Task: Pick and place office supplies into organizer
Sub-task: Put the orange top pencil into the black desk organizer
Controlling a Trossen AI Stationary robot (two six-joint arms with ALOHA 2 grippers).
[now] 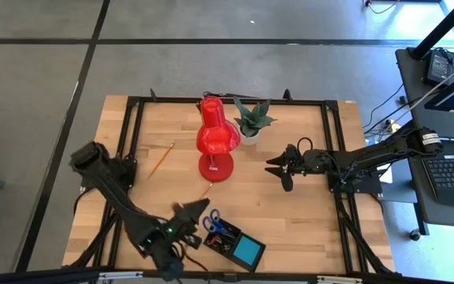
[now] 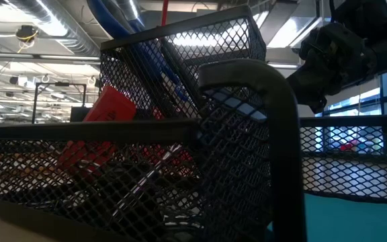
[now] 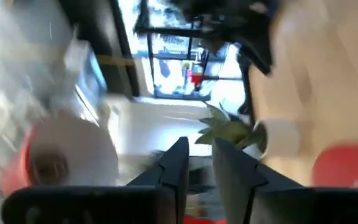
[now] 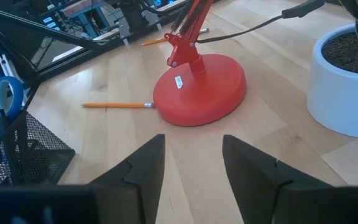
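Note:
The black mesh organizer (image 1: 213, 239) stands near the table's front edge. Blue-handled scissors (image 1: 211, 222) stand upright in it, and a blue note pad (image 1: 248, 251) lies at its right end. In the low view a red block (image 2: 109, 107) shows behind its mesh (image 2: 59, 168). One orange pencil (image 1: 160, 160) lies on the table left of the lamp, another (image 4: 117, 106) by the lamp's base. My left gripper (image 1: 198, 208) hovers just left of the scissors, fingers (image 3: 176, 168) narrowly apart with nothing between them. My right gripper (image 1: 272, 167) waits open right of the lamp.
A red desk lamp (image 1: 215, 138) stands mid-table, its round base (image 4: 201, 87) before my right gripper (image 4: 193, 146). A small green plant in a white pot (image 1: 252, 120) stands behind it. A black frame rail (image 1: 337, 150) borders the table. An orange pencil lies between lamp and organizer.

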